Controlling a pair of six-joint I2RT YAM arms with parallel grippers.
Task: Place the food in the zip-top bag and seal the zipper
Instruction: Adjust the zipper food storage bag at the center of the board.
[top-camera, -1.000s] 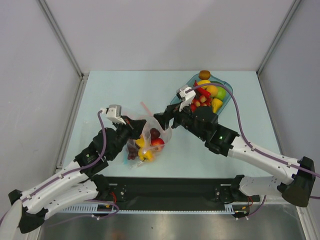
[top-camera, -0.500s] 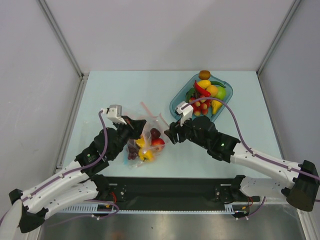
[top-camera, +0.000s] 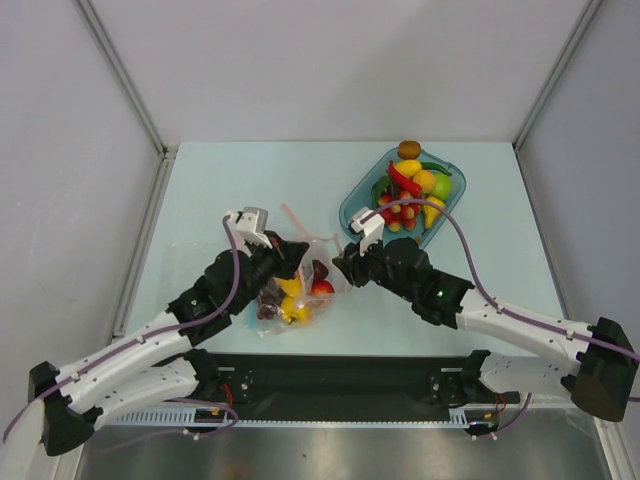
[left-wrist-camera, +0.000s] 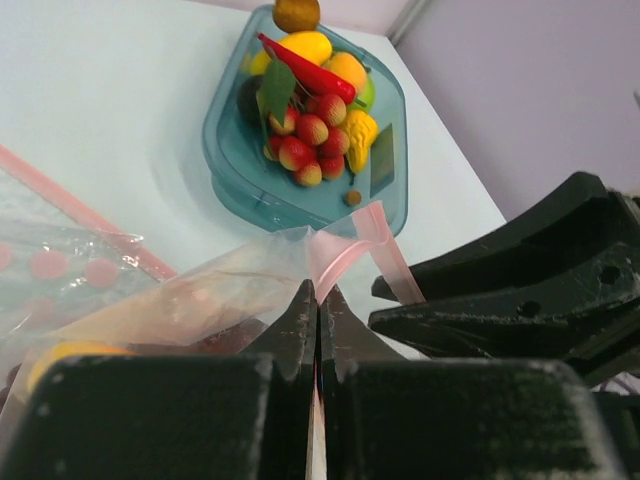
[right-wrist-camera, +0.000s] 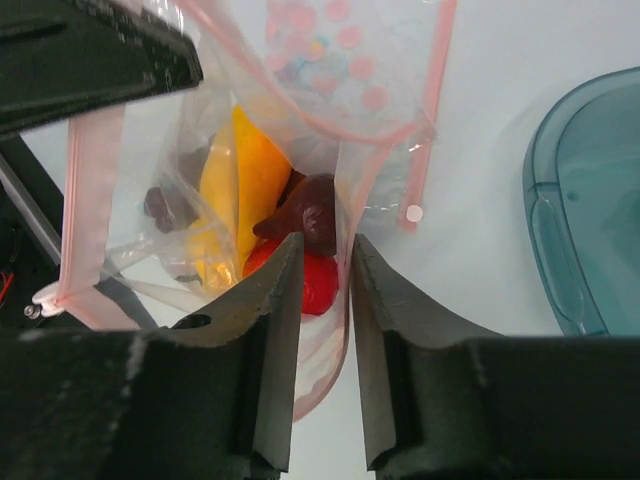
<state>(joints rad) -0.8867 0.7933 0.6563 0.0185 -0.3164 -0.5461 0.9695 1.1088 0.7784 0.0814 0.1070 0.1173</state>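
The zip-top bag (top-camera: 296, 287) lies clear and floppy near the table's front. It holds food: a yellow pepper (right-wrist-camera: 243, 180), a red round fruit (right-wrist-camera: 322, 282) and a dark piece (right-wrist-camera: 316, 218). My left gripper (top-camera: 291, 256) is shut on the pink zipper (left-wrist-camera: 345, 248) at the bag's mouth. My right gripper (top-camera: 341, 264) is at the mouth's right side. Its jaws stand narrowly open, and the bag's pink edge (right-wrist-camera: 346, 300) runs between them. More food (top-camera: 410, 188) is piled in the teal dish.
The teal dish (top-camera: 352, 207) sits at the back right, a brown fruit (top-camera: 408, 149) at its far end. Another clear bag with pink dots (right-wrist-camera: 330, 50) lies flat behind the filled one. Grey walls close in the table's sides and back.
My right gripper came down to the bag's mouth and its jaws narrowed a lot. My left gripper shifted right with the bag's edge in it.
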